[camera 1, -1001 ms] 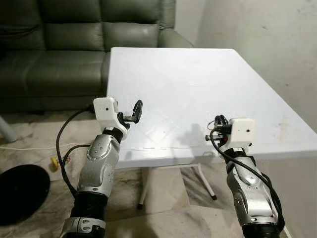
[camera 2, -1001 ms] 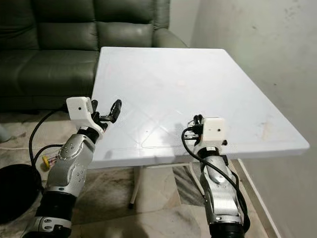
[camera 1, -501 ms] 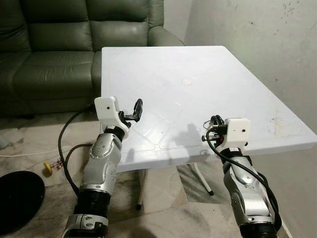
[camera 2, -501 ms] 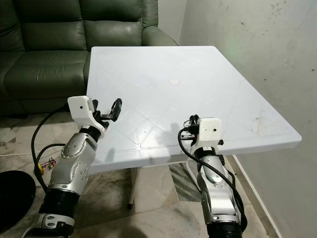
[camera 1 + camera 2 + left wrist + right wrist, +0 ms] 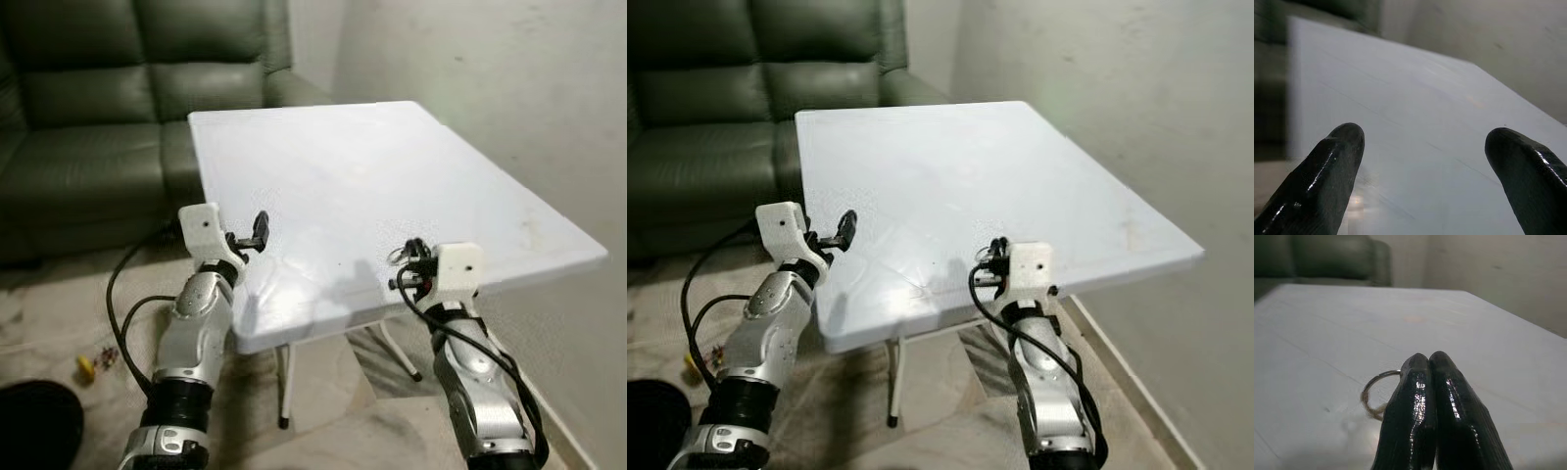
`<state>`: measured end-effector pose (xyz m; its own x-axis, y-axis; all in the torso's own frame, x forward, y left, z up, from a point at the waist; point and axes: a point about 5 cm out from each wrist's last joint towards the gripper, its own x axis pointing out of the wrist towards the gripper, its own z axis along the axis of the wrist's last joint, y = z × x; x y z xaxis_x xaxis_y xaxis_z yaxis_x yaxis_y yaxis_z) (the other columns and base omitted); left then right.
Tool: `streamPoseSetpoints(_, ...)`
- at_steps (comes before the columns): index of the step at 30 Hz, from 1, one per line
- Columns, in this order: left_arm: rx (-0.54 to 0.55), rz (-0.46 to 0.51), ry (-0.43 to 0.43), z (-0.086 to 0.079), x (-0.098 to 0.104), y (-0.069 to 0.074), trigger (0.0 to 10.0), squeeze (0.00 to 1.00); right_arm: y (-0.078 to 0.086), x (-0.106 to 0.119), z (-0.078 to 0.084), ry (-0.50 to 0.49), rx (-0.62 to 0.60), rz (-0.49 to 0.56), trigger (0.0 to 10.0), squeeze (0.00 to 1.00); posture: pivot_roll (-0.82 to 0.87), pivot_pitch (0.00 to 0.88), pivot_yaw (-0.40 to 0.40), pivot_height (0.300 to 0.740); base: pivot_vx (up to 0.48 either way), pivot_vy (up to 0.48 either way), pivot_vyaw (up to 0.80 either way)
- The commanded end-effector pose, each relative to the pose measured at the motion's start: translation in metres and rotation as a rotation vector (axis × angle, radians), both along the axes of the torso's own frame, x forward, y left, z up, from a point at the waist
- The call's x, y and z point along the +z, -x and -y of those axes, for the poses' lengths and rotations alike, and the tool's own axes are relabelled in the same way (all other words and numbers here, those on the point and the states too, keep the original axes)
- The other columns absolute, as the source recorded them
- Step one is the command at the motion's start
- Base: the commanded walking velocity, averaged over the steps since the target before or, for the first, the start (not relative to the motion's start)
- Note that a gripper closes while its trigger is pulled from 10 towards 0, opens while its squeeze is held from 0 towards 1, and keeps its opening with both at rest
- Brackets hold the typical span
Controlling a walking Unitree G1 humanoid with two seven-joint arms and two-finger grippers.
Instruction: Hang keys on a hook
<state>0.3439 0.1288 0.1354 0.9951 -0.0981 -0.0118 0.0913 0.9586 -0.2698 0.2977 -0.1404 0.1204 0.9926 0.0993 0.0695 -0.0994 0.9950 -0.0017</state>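
Note:
My right gripper point(image 5: 1429, 357) is shut, its two black fingers pressed together on a thin metal key ring point(image 5: 1376, 381) with a bit of tan cord on it. In the left eye view the key ring point(image 5: 395, 257) sticks out to the left of the right gripper point(image 5: 409, 266), which hovers just over the near edge of the white table point(image 5: 372, 166). My left gripper point(image 5: 250, 235) is held up at the table's near left edge, open, with nothing between its fingers point(image 5: 1334, 161).
A dark green sofa point(image 5: 98, 117) stands behind and left of the table. A pale wall point(image 5: 509, 98) runs along the right. On the tiled floor at the left lie a black round object point(image 5: 34, 426) and a small yellow thing point(image 5: 86, 366).
The whole picture has swung, so the camera has turned; the table now sits at an angle and the wall takes up more of the view. Both arms have moved a little.

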Motion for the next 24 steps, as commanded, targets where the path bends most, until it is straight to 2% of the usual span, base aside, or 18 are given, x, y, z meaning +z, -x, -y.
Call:
streamPoseSetpoints(1, -0.038, -0.009, 0.003, 0.016, 0.0, 0.002, 10.0, 0.0, 0.003, 0.002, 0.01, 0.016, -0.033, 0.001, 10.0, 0.0, 0.05, 0.0, -0.069, 0.74, 0.0, 0.0, -0.74)
streamPoseSetpoints(10, -0.052, -0.046, -0.001, 0.022, -0.006, 0.007, 10.0, 0.0, 0.006, 0.0, 0.01, 0.016, -0.032, -0.006, 10.0, 0.0, 0.05, 0.0, -0.071, 0.74, 0.0, 0.0, -0.73)
streamPoseSetpoints(20, -0.064, -0.05, -0.042, 0.021, -0.006, 0.009, 10.0, 0.0, 0.008, 0.0, 0.008, 0.008, -0.037, -0.011, 10.0, 0.0, 0.05, 0.0, -0.065, 0.74, 0.0, 0.0, -0.74)
streamPoseSetpoints(24, -0.107, -0.037, -0.083, 0.023, -0.008, 0.014, 10.0, 0.0, 0.009, -0.001, 0.012, 0.015, -0.043, -0.015, 10.0, 0.0, 0.05, 0.0, -0.066, 0.74, 0.0, 0.0, -0.74)
